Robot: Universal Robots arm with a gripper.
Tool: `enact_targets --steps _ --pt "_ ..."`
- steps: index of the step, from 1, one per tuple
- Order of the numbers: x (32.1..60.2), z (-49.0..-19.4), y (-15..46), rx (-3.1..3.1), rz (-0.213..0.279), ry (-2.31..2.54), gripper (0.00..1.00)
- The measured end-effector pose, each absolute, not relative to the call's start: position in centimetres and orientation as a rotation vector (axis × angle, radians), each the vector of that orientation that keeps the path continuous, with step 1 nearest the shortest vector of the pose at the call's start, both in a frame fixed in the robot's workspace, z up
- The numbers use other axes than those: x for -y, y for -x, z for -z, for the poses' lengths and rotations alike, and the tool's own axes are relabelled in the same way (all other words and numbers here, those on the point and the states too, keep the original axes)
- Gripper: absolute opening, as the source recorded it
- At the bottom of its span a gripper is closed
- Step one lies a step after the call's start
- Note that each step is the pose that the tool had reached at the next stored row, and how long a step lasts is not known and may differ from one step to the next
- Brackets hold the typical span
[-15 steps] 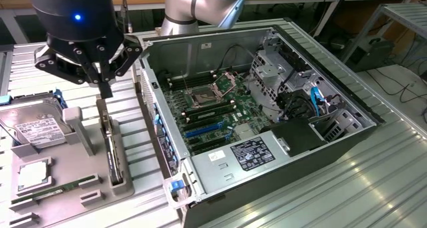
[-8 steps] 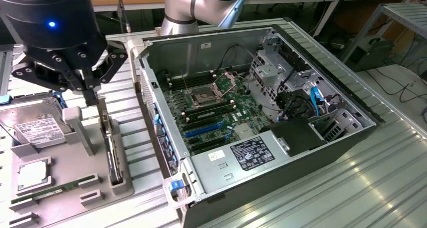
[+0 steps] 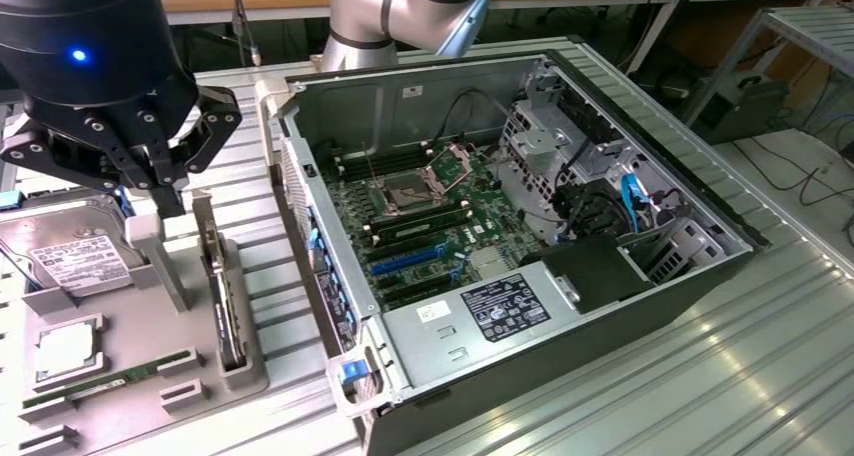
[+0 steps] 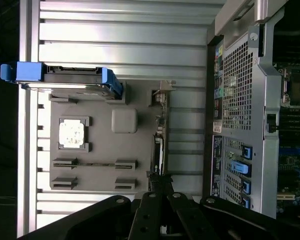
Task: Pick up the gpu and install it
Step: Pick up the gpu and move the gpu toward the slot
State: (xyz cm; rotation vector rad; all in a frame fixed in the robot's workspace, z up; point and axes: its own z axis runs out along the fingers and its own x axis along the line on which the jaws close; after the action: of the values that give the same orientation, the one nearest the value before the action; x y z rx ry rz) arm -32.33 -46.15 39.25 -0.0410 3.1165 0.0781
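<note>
1 arm's gripper (image 3: 170,204) is hanging over the grey parts tray (image 3: 140,321) at the exterior view's left, jaws pressed together and gripping nothing i can make out. the gpu (image 3: 224,296) is standing on edge in its tray slot, not yet installed. in the wrist view the closed jaws are lining up with 1 end of the card, contact unclear. hard drive (image 3: 67,261), cpu (image 3: 67,348) and ram stick (image 3: 94,386) are sitting in the same tray. the open computer case (image 3: 400,96) is lying just beside the tray, motherboard (image 3: 427,226) showing.
</note>
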Motion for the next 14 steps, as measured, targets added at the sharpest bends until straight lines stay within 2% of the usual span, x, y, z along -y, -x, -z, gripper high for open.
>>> enact_targets --steps 10,12,13,14 --pt "46.15 -39.24 32.33 -3.116 -0.078 0.041 0.11" --pt "46.15 -39.24 32.33 -3.116 -0.078 0.041 0.24" --pt "46.15 -39.24 32.33 -3.116 -0.078 0.041 0.24" --pt "46.15 -39.24 32.33 -3.116 -0.078 0.041 0.30"
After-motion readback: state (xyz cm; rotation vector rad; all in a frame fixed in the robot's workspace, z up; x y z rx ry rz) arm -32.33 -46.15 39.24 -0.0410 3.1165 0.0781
